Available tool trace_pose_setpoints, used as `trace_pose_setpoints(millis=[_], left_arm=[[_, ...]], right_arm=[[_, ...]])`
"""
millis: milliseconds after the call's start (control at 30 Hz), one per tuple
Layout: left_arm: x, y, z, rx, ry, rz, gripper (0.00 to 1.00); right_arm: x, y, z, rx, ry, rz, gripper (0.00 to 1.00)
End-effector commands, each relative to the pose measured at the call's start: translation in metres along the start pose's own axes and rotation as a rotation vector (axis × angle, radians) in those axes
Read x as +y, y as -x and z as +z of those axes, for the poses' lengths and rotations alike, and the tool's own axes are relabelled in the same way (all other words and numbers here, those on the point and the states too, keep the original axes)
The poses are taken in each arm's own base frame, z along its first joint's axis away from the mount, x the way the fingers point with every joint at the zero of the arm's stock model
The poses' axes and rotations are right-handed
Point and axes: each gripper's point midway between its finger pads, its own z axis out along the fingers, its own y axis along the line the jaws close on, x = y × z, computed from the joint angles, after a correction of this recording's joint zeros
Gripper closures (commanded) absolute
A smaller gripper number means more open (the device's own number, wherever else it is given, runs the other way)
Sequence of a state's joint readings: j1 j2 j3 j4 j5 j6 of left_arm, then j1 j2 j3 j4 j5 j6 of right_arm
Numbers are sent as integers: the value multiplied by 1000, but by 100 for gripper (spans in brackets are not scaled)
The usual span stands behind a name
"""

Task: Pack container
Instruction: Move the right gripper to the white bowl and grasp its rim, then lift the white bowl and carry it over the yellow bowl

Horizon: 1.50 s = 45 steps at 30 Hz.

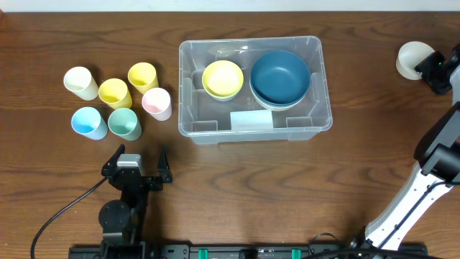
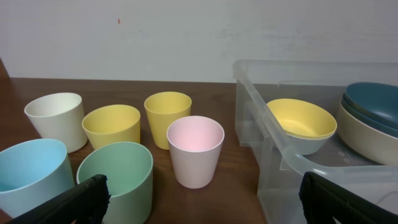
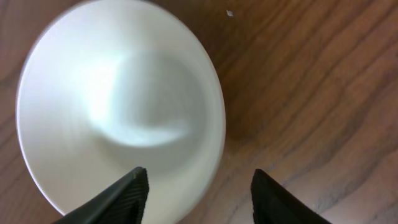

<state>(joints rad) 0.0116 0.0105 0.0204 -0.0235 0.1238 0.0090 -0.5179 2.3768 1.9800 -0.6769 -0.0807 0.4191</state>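
**Right hand astride the white bowl's rim**

My right hand (image 3: 199, 183) is out at the far right of the desk (image 1: 359, 187), tipped down over the white bowl (image 3: 118, 106). One finger hangs over the bowl's inside and the other over bare wood outside, so the rim sits between them. That's the way to pinch a thin wall. The jaws stand about half apart with a gap on both sides of the wall, so nothing is held yet.

The container (image 1: 316, 122) sits mid-desk, well apart from this bowl. Inside it are a yellow bowl (image 1: 223, 78) and a blue bowl (image 1: 280, 75), the blue one nested on a pale one, which I reckon saves room.

My left hand (image 1: 138, 162) sits wide open and empty near the front edge, facing the six cups (image 1: 113, 92) left of the container. Those are likely its share.
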Motion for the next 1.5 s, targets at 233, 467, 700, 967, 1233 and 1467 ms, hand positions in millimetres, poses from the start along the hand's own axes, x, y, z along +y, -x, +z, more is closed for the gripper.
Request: trace_pose_setpoints(millis=[233, 467, 700, 967, 1233, 1467], left_arm=[[0, -16, 1, 48, -7, 13, 2], [0, -16, 1, 48, -7, 13, 2], [0, -16, 1, 48, -7, 13, 2], [0, -16, 1, 48, -7, 13, 2], [0, -16, 1, 48, -7, 13, 2], [0, -16, 1, 48, -7, 13, 2]], right_arm=[[-1, -3, -1, 11, -11, -17, 73], [-6, -15, 1, 55, -29, -13, 86], [-18, -40, 11, 122, -57, -8, 99], [2, -50, -1, 181, 40, -23, 99], [38, -38, -45, 165, 206, -27, 99], [96, -17, -134, 93, 491, -71, 99]])
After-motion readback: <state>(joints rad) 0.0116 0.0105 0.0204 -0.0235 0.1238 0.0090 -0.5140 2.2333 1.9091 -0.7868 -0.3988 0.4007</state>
